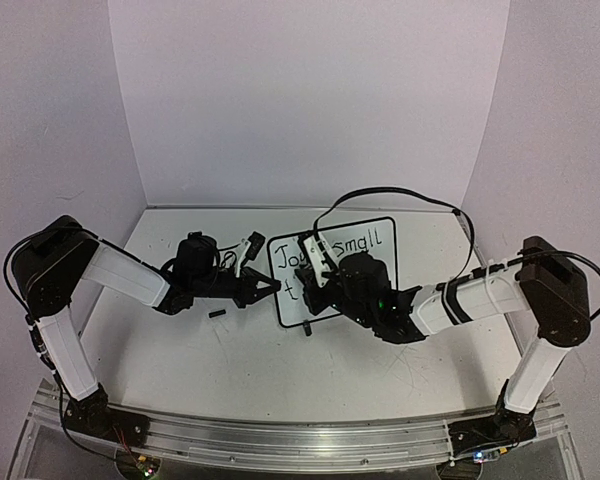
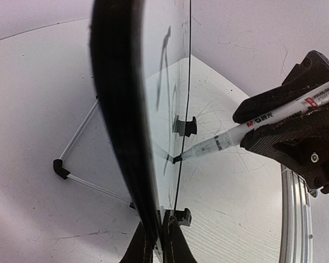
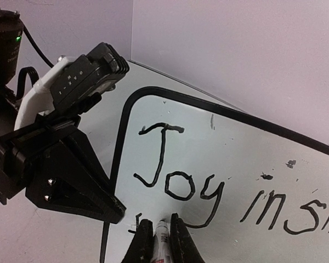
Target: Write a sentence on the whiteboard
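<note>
The left gripper (image 1: 265,289) has its jaws pinched narrow on the left edge of the whiteboard (image 1: 370,250); the left wrist view shows the black frame running up from between the two fingers, so the board is held there and not merely touched. Just in front and to the left of those jaws a small black piece (image 1: 217,314), possibly a pen cap, lies apart on the tabletop (image 1: 230,370). Beyond the jaws, on the board's back side, a thin wire prop (image 2: 77,164) reaches to the table; the board stands on its black feet, leaning on that prop.

The sentence (image 3: 178,183) spreads to the right of the left jaws, across the board's face; its top line reads "Joy in small" from above. Under it, only a first stroke that looks like a "t" shows near the "J".

The right gripper (image 3: 160,223) is closed on a marker (image 2: 247,129), whose barrel lies between the fingers and whose tip juts forward from the jaws. The tip meets the board just below the "J" and "o", at the start of the lower line.

I judge the writing past its halfway mark; the first line looks finished; the second has barely begun, so its remaining letters and any closing stop are left to write. The frames do not show what those words will be.
</note>
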`<action>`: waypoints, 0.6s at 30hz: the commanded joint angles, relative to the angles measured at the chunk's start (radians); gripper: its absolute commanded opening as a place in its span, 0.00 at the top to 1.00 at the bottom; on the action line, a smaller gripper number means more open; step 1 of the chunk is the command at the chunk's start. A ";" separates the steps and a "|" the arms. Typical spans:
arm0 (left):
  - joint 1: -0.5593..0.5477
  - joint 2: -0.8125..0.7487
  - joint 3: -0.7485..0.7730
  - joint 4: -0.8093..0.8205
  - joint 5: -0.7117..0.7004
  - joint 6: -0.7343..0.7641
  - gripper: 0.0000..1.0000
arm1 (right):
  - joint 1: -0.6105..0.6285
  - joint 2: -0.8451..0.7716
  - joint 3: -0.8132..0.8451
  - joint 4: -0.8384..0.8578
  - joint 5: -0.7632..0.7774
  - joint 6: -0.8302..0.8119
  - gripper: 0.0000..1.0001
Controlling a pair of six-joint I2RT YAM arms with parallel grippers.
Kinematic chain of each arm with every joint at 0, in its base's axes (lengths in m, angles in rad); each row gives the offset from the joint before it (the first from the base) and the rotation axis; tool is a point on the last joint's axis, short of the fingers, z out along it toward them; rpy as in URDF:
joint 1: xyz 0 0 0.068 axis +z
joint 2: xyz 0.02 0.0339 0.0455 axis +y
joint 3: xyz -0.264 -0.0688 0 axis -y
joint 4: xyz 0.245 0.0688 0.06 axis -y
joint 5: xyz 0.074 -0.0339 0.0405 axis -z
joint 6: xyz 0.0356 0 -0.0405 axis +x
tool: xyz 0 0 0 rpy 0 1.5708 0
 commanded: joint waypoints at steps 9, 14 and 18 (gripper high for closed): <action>0.011 0.004 0.011 -0.071 -0.086 0.075 1.00 | -0.003 0.012 0.004 0.029 0.040 0.007 1.00; 0.011 0.002 0.010 -0.071 -0.088 0.076 1.00 | -0.004 0.008 -0.014 0.023 0.035 0.024 1.00; 0.010 0.001 0.008 -0.071 -0.089 0.077 1.00 | -0.004 0.008 -0.029 0.020 0.035 0.035 1.00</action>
